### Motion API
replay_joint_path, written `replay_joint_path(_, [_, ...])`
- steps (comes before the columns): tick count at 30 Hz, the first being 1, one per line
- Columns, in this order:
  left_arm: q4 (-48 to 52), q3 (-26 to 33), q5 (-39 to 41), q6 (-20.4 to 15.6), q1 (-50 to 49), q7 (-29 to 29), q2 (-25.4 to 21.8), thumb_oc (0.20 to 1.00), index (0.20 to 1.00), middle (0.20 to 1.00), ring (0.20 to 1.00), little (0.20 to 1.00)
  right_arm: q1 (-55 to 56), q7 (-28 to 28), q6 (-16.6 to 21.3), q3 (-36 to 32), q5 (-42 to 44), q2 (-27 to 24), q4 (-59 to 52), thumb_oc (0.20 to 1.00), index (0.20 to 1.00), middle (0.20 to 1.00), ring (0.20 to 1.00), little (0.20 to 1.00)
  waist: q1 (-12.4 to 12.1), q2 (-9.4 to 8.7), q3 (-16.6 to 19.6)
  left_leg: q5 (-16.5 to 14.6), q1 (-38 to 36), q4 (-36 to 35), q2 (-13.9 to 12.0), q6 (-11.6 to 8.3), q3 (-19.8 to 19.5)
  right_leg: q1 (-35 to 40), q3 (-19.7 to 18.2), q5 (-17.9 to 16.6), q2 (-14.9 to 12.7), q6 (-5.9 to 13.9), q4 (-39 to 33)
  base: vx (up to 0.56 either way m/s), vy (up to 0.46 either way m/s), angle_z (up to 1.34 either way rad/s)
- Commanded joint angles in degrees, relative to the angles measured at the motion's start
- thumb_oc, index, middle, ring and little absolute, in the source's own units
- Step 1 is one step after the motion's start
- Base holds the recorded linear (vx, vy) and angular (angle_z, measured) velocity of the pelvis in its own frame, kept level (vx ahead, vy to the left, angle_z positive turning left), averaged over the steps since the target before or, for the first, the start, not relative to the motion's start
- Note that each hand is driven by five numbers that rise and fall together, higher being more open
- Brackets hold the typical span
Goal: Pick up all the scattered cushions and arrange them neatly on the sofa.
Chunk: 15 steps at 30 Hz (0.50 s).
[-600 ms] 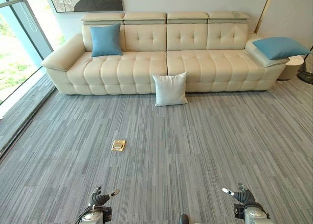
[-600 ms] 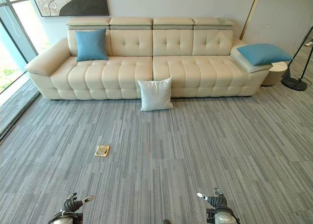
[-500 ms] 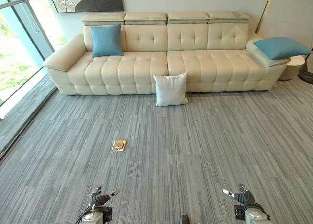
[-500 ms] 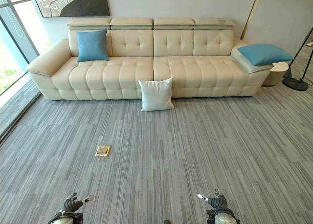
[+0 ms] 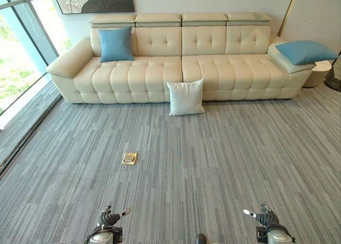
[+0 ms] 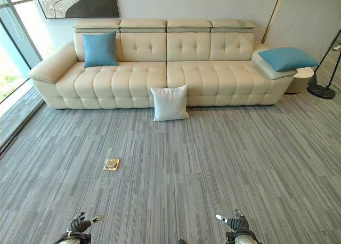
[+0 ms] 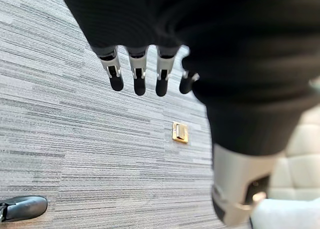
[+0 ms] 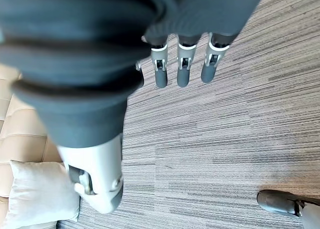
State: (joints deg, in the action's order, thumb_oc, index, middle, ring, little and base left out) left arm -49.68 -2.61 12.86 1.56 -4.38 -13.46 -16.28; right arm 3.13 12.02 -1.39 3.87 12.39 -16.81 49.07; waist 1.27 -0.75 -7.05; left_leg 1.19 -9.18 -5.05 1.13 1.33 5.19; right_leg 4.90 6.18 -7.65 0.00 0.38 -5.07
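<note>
White cushion on the carpet, both hands empty, before pickup.

We see the white cushion (image 5: 185,97) upright on the grey carpet (image 5: 213,164), leaning against the front of the sofa (image 5: 181,68) near its middle. One blue cushion (image 5: 116,43) stands against the sofa's backrest at its left end; another blue cushion (image 5: 306,51) lies on the sofa's right armrest. Compared with half a second earlier, we find the cushions unmoved and both hands slightly lower in the head views, so we judge no pickup begun. Well in front of the sofa, the left hand (image 7: 137,74) and right hand (image 8: 180,64) hang over bare carpet with fingers extended and relaxed, holding and touching nothing. A small brass floor plate (image 5: 129,158) lies between the left hand and the sofa.
</note>
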Motion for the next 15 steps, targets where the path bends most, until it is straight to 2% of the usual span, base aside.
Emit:
replay_joint_path(1, [-1.0, -2.0, 1.4, -1.1, 2.7, -0.2, 0.3, 1.0, 1.0, 1.0, 1.0, 1.0, -3.3, 0.9, 1.9, 0.4, -0.5, -2.3, 0.1, 1.0, 1.0, 1.0, 1.0, 1.0, 0.7, 0.68, -1.3, -4.1, -0.5, 0.0, 0.5, -2.0, 2.2, 5.0, 0.6, 11.9, 0.0, 3.32, 0.1, 0.0, 0.0, 0.0])
replay_joint_path(15, [-0.5, -2.5, 1.0, -0.8, 2.6, -0.4, -0.2, 1.0, 1.0, 1.0, 1.0, 1.0, -3.6, 0.7, 1.4, 1.3, -0.2, -1.7, 0.2, 1.0, 1.0, 1.0, 1.0, 1.0, 0.2, 0.1, -3.0, -4.2, 1.0, 0.0, 0.8, -1.27, 1.7, 3.6, 0.7, 11.5, -0.3, 3.49, 0.1, 0.02, 0.019, 0.0])
